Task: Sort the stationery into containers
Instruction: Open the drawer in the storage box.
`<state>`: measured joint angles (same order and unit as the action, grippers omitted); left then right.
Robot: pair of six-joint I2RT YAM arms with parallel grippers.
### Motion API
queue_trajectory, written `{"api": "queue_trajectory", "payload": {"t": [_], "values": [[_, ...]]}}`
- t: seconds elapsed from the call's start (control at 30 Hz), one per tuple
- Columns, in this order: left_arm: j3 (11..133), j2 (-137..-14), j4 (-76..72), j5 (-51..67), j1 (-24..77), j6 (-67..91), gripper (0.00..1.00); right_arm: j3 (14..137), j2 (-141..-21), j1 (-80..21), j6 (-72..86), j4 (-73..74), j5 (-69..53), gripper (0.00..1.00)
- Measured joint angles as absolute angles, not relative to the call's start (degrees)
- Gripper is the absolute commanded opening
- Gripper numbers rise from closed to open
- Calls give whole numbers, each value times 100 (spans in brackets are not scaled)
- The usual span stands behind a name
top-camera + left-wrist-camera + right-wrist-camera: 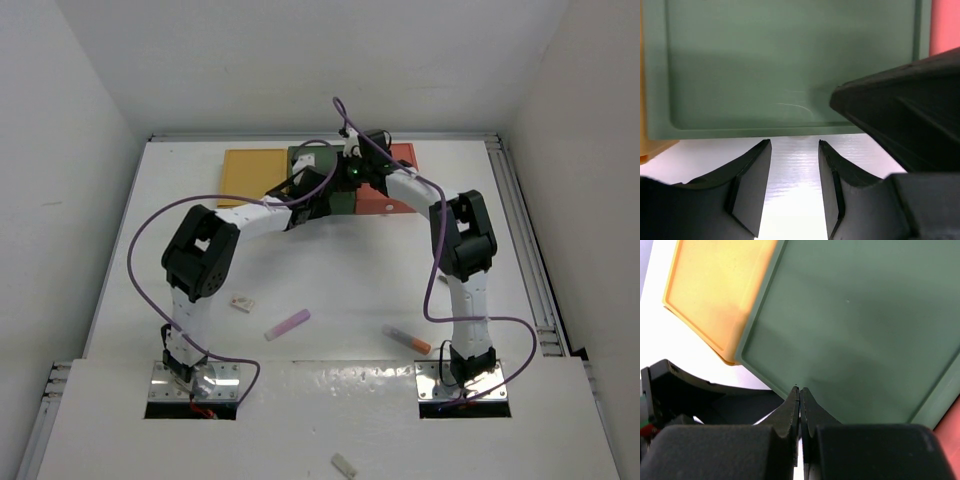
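Left pincer (794,145), parted, just before green box (790,60)

Both arms arch inward and meet over the dark green box (790,65) at the middle of the far edge, crowding that spot. The right tool (800,390), fingers pressed together, sits just beside the left tool (794,145), whose fingers stand parted. The mustard box (250,172) and the red box (385,202) flank it along the far edge. Under the arch the worktop (340,270) lies open. Toward the near edge a lilac stick (288,324), an orange-tipped tube (407,339) and an eraser (242,303) lie well apart.
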<state>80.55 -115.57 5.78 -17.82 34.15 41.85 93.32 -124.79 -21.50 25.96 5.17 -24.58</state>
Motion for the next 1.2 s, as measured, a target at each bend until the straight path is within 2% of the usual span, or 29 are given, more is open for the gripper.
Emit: {"api": "queue_trajectory", "payload": {"t": [0.87, 1.1, 1.2], "values": [[8289, -11909, 541, -1975, 3507, 4093, 47, 9183, -12571, -2117, 2598, 473, -2580, 0], [8289, -11937, 526, -1992, 3505, 4073, 44, 9159, -12571, -2117, 2596, 469, -2598, 0], [8305, -11937, 526, -2003, 3498, 4062, 39, 9153, -12571, -2117, 2596, 456, -2606, 0]]}}
